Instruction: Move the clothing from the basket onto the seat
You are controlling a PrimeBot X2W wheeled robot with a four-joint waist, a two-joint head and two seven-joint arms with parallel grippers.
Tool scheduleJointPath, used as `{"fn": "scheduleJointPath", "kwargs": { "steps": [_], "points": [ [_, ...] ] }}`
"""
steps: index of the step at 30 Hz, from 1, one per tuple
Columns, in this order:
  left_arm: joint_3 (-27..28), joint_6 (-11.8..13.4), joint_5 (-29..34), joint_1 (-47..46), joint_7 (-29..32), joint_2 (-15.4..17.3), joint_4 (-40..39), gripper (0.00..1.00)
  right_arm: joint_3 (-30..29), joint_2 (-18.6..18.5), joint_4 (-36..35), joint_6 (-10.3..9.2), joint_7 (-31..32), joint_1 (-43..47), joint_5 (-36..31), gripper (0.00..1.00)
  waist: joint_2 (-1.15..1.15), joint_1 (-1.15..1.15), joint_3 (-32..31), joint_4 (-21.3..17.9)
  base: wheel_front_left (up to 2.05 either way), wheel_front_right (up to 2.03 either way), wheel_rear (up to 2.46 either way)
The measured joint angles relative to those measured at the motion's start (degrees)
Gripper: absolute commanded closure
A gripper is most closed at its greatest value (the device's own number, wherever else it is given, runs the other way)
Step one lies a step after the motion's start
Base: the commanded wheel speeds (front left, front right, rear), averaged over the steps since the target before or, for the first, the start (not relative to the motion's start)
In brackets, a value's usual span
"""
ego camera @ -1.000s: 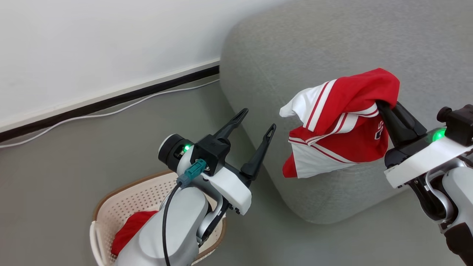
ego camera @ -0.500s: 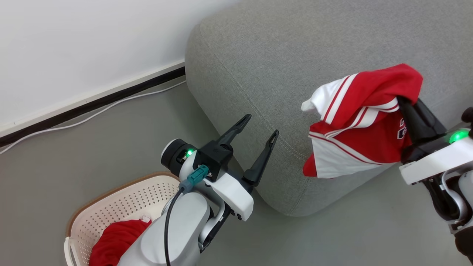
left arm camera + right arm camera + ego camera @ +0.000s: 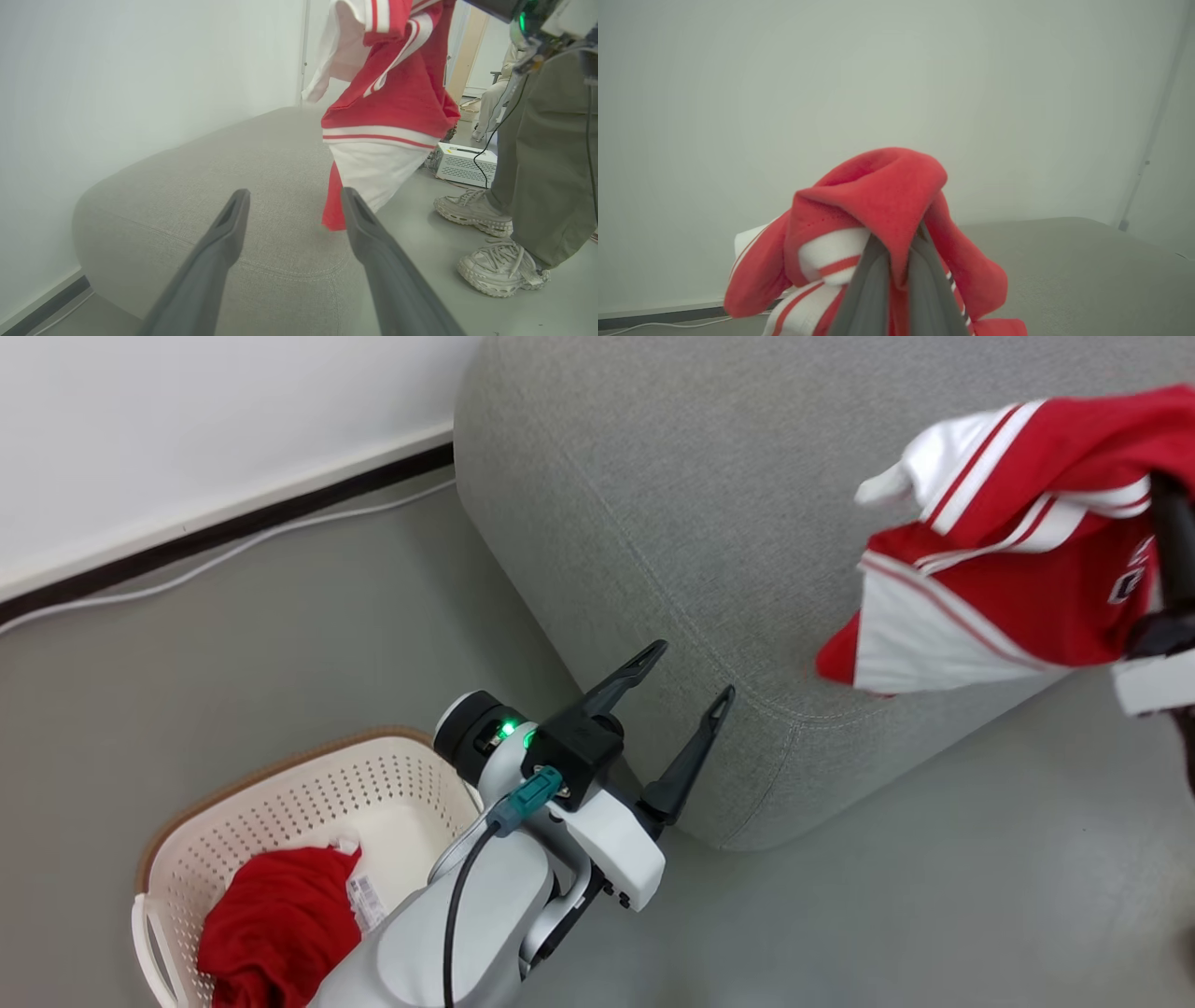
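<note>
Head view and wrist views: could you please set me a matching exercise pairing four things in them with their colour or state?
Column A
1. left end effector
2. right end effector
3. basket
4. seat

Column B
a. grey, with a stitched seam
b. shut on the striped garment
c. cream-white, with a red garment inside
d. open and empty

Pairs: 1-d, 2-b, 3-c, 4-a
</note>
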Motion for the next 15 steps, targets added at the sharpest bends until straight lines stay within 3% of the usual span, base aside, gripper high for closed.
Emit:
{"fn": "scheduleJointPath", "kwargs": {
  "steps": [8,15],
  "points": [
    [-3.8,1.1,0.3,-4.4,0.0,0.2,0.2,0.0,-5.7,-0.7,3.3,0.0,0.0,-7.6,-0.9,1.0,0.0,0.0,5.7,2.2,0.0,0.0,0.0],
    [-7.3,2.7,0.3,-9.3,0.0,0.3,0.1,0.0,-9.4,-4.1,5.4,0.01,0.0,-13.4,-3.4,1.0,0.0,0.0,12.0,5.1,0.0,0.0,0.0]
  ]
}}
